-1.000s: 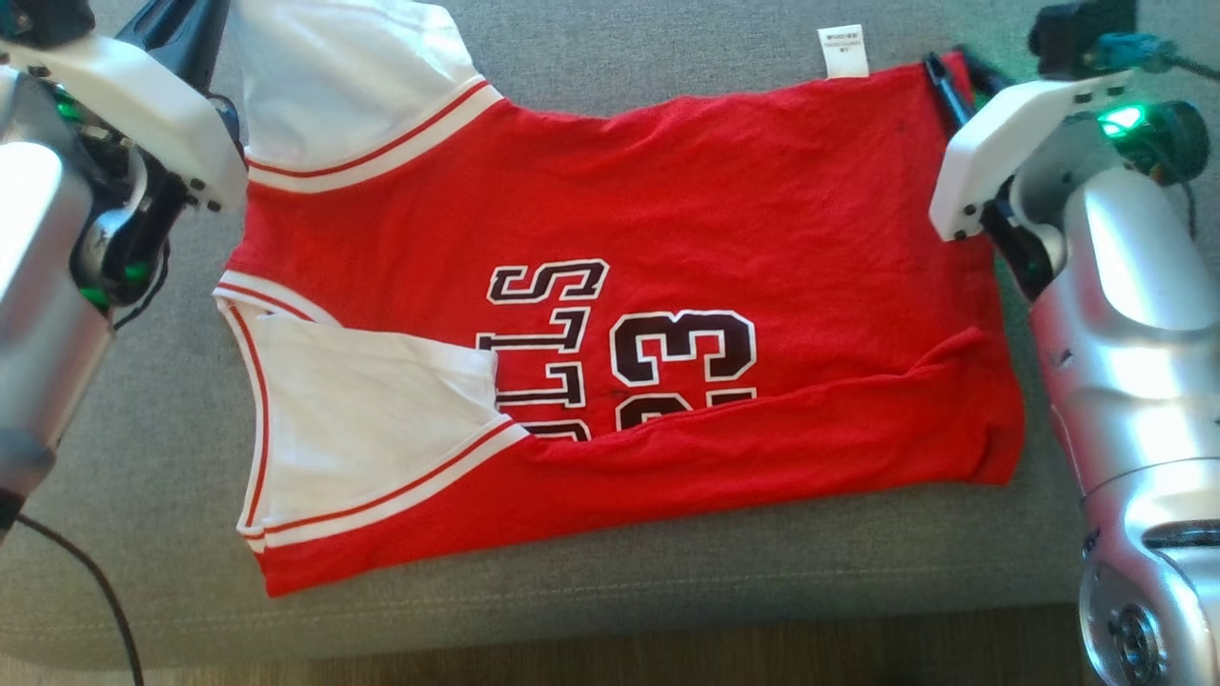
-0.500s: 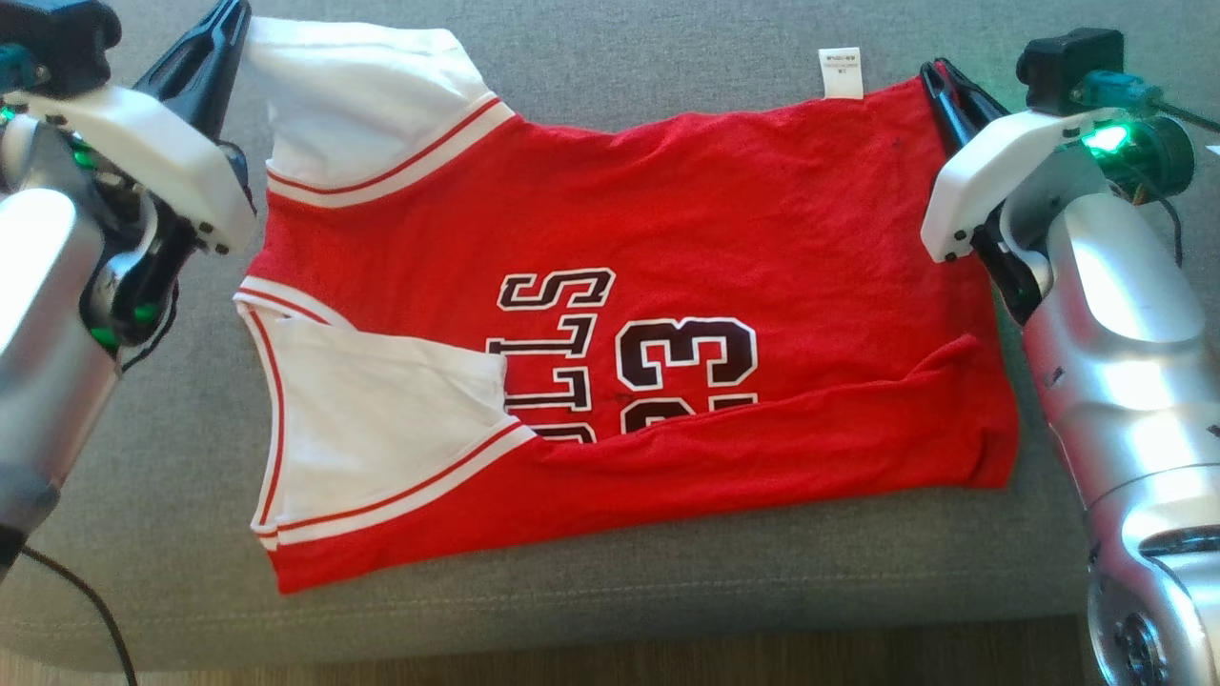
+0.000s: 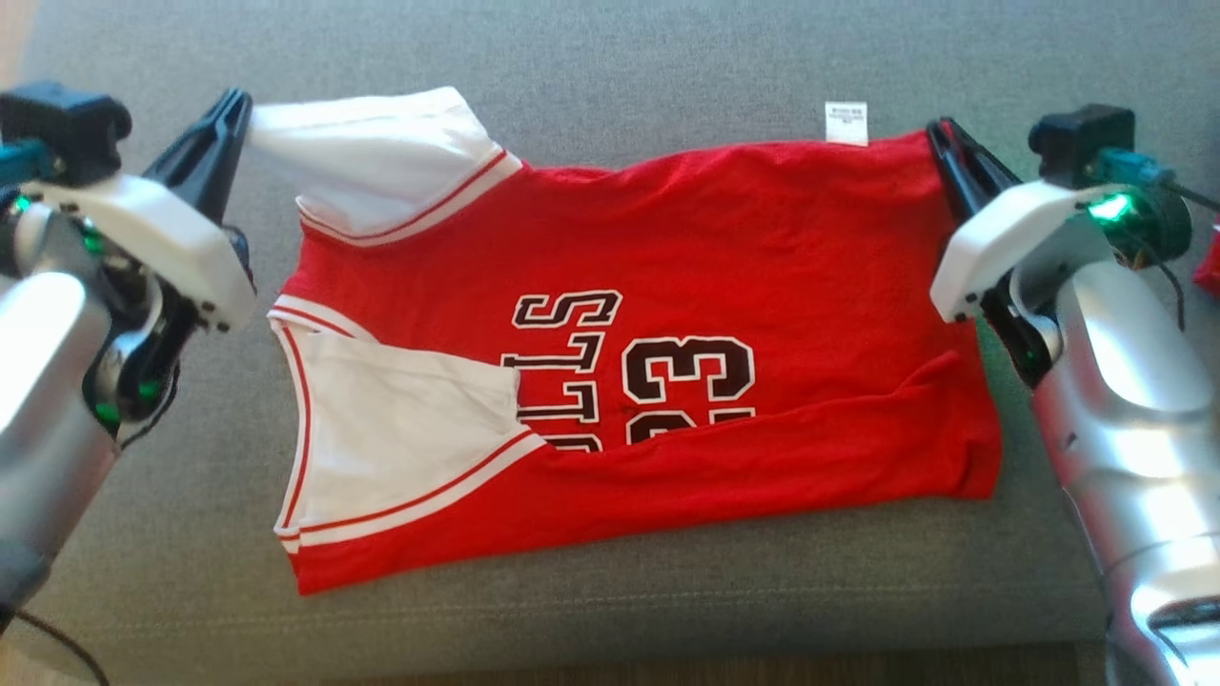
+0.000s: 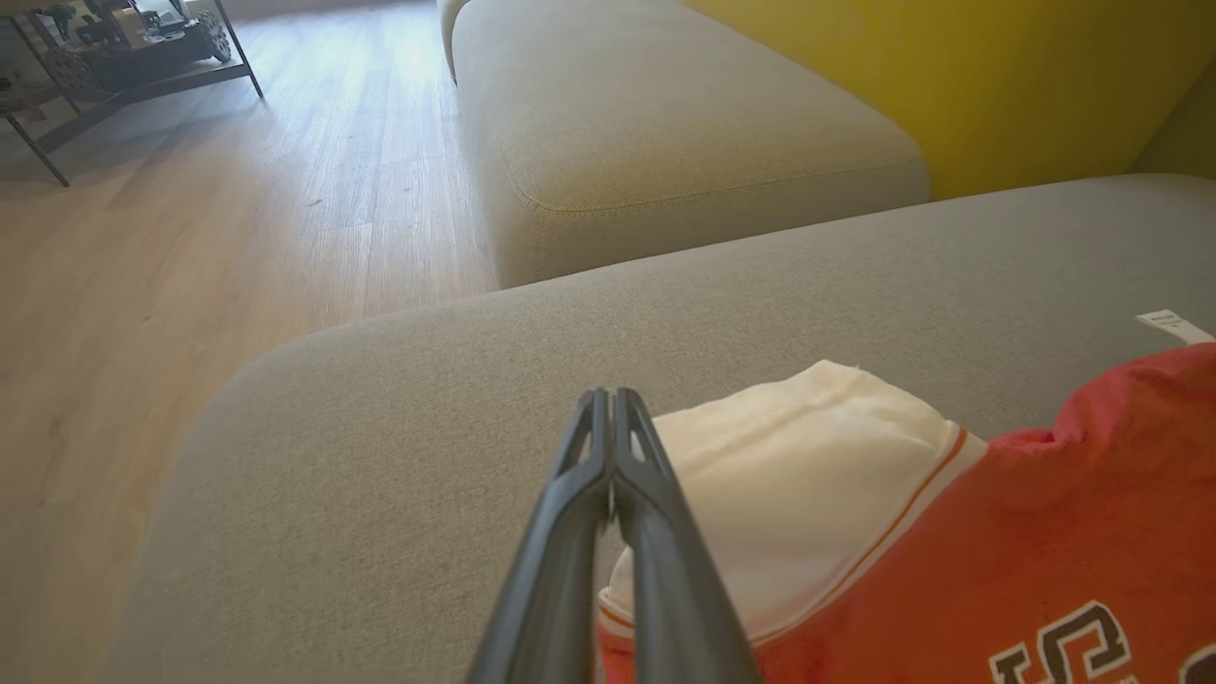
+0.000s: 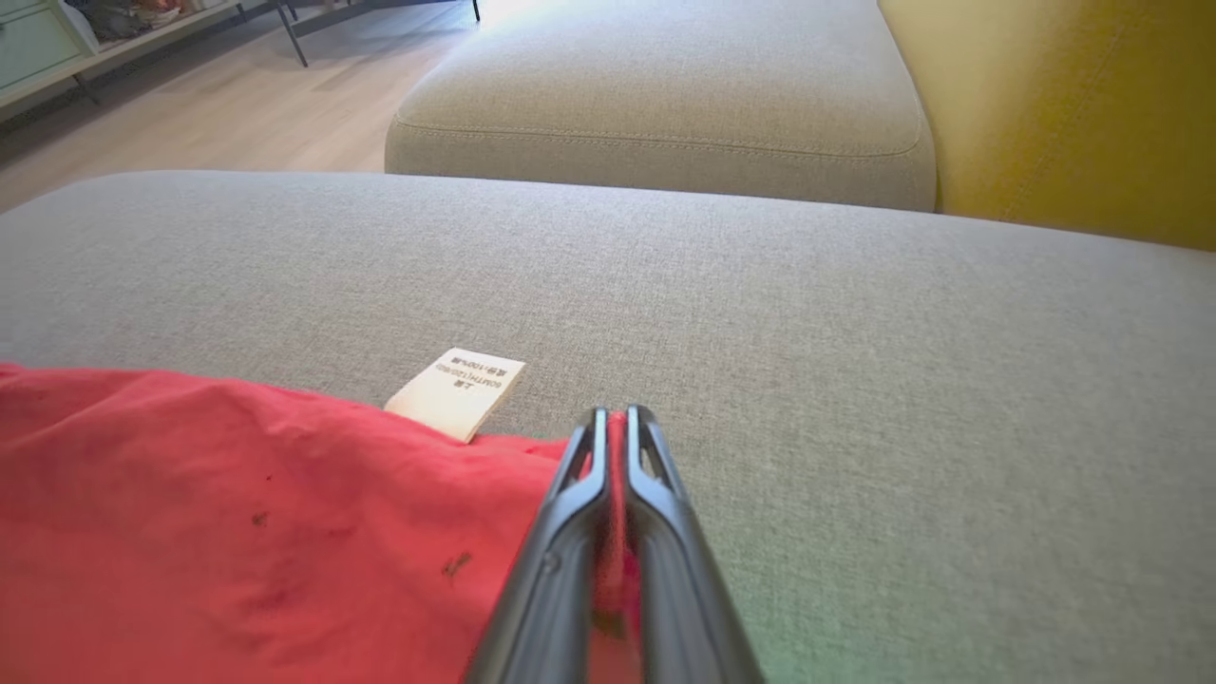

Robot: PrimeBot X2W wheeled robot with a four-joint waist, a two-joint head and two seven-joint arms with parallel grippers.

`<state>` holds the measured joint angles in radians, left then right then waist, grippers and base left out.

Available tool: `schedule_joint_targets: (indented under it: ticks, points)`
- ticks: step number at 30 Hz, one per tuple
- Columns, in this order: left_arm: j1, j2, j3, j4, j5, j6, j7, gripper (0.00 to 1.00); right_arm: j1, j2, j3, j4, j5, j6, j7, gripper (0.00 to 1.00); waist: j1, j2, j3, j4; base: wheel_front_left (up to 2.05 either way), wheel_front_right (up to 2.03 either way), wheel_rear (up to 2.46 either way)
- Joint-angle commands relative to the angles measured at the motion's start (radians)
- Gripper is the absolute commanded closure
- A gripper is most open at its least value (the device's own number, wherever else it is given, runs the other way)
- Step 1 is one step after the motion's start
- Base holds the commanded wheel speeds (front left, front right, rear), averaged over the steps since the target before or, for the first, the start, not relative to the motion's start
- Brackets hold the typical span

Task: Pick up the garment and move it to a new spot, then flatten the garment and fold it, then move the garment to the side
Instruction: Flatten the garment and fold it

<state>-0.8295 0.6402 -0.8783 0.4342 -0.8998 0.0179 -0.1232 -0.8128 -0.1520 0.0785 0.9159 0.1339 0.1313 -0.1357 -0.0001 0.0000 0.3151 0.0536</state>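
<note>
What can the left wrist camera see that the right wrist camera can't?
Left wrist view, not the right: the left pincer shut on the shirt by its white sleeve, plus black letters. Right wrist view, not the left: the right pincer shut on a red corner, and dark specks on the red fabric. Both: the shirt, its white label, the grey sofa and the wood floor.

The red jersey (image 3: 762,248), white-sleeved and numbered 23, lies on the grey cushion (image 3: 610,57), near edge folded over, far corners pinched in my left gripper (image 3: 236,103) and right gripper (image 3: 939,131).
</note>
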Motion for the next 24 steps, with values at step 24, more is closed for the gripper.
schedule_joint_targets:
  ticks: [24]
  points:
    - [0.143, 0.159, 0.005, -0.162, -0.033, 0.068, 0.049, 1.0, 0.25, -0.044, 0.043, -0.322, 0.085, -0.001, 0.196, 1.0, 0.0001, 0.0, -0.11, -0.006, 0.0, 0.0, 0.0]
